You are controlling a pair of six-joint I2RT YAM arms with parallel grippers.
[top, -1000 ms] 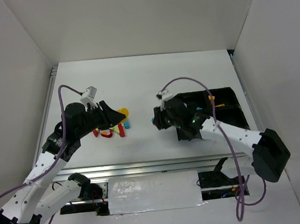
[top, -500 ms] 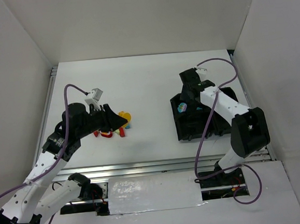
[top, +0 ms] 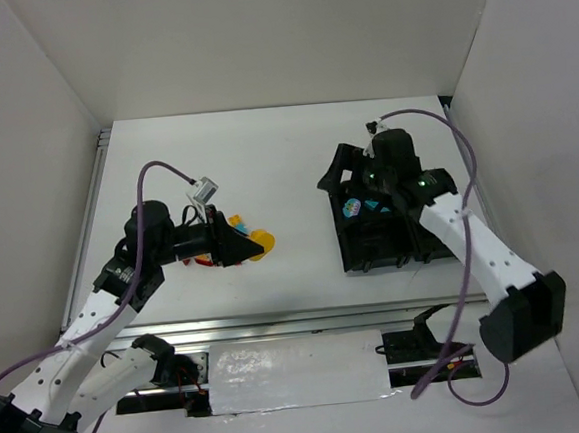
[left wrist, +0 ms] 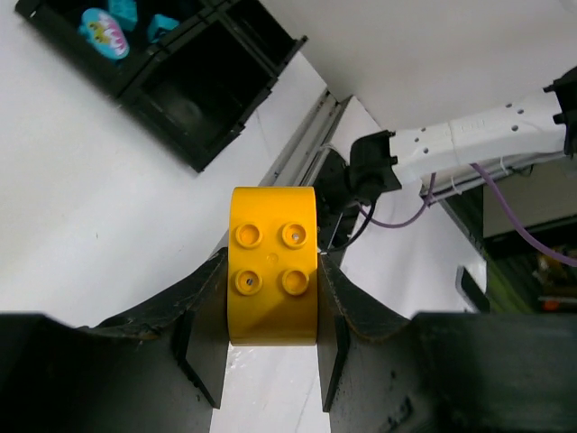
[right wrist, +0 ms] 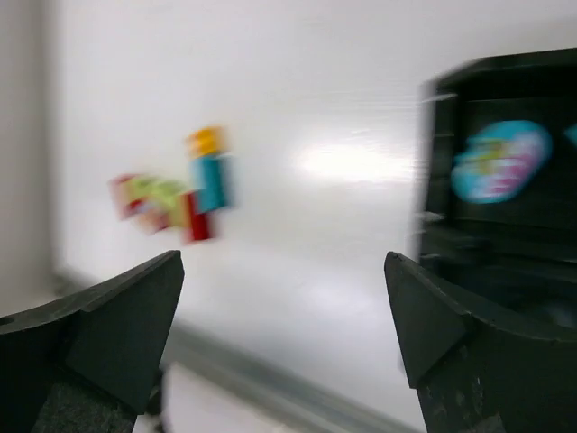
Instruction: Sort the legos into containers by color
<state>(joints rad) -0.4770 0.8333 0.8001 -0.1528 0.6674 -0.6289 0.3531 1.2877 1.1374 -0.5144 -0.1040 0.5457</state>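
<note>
Leftmost, a little left of the table's middle, the left gripper [left wrist: 270, 302] is clamped on a yellow brick [left wrist: 270, 271]. A stretch of white table [top: 291, 166] separates it from the black tray [top: 373, 263] by the right edge. Cyan bricks [top: 352, 208] lie in its far-left compartment, over which the right gripper [right wrist: 284, 262] is spread wide and empty.

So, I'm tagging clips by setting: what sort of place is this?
Probably a robot lab test cell: a white table boxed in by plain white panels, two arms bolted along a metal rail, and toy bricks and a black tray as props.
</note>
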